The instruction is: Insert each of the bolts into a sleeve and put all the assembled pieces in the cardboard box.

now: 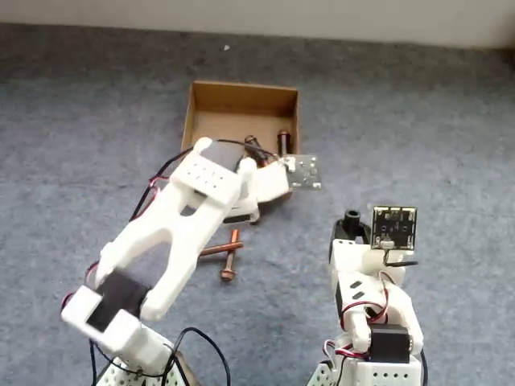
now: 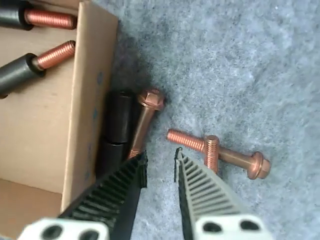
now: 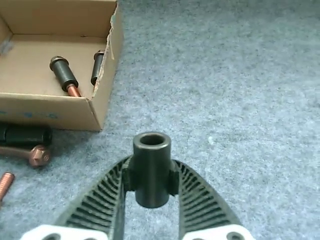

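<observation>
Grey carpeted table (image 1: 418, 121) carrying an open cardboard box (image 1: 241, 88) that contains two assembled pieces (image 3: 63, 72): black sleeves with copper threaded ends protruding. Left gripper (image 2: 160, 160): jaws parted a little, nothing between them, poised over the carpet just outside the box wall. Right gripper (image 3: 150, 175): clamped on a black sleeve (image 3: 151, 165), a hollow cylinder held upright with its bore visible, well apart from the box. Two loose sleeves (image 2: 119, 117), also black, lie against the box's outer wall, with a copper hex-headed bolt (image 2: 142, 122) alongside them. Two further bolts (image 2: 235, 157), likewise copper, lie crossed nearby.
</observation>
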`<action>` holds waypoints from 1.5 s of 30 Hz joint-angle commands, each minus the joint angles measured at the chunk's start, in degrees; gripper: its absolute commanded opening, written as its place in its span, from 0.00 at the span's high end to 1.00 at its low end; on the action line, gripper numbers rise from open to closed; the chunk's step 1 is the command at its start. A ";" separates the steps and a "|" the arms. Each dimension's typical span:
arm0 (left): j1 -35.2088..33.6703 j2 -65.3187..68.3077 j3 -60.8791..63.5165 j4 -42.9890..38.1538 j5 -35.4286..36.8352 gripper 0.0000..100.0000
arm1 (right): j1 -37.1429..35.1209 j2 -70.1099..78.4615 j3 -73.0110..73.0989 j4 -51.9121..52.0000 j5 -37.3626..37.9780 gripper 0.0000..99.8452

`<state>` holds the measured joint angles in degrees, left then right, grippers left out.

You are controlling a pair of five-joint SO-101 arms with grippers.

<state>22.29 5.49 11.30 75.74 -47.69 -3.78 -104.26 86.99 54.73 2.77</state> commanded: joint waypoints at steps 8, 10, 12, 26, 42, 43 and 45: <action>0.48 15.34 -13.49 2.64 -1.32 0.88 | 0.57 -0.92 -0.57 -1.36 0.88 0.99; 0.66 16.57 -14.11 2.46 -1.32 0.88 | 0.57 -0.92 -0.57 -1.36 0.88 0.99; 0.66 17.54 -14.46 2.29 -1.32 0.88 | 0.57 -0.92 -0.57 -1.36 0.88 0.99; 0.22 24.84 -14.90 -2.20 -1.05 0.88 | 0.57 -0.92 -0.57 -1.36 0.97 0.99; 0.75 19.21 -14.37 0.18 2.99 0.99 | 0.57 -0.92 -0.48 -1.36 0.97 0.99; 0.75 17.19 -14.29 0.53 3.87 0.99 | 0.57 -0.92 -0.48 -1.36 0.97 0.99; 0.66 13.23 -14.29 1.41 4.75 0.99 | 0.57 -0.92 -0.48 -1.36 0.97 0.99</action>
<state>22.64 27.74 -2.15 75.91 -45.58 -3.78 -104.26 86.99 54.73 3.12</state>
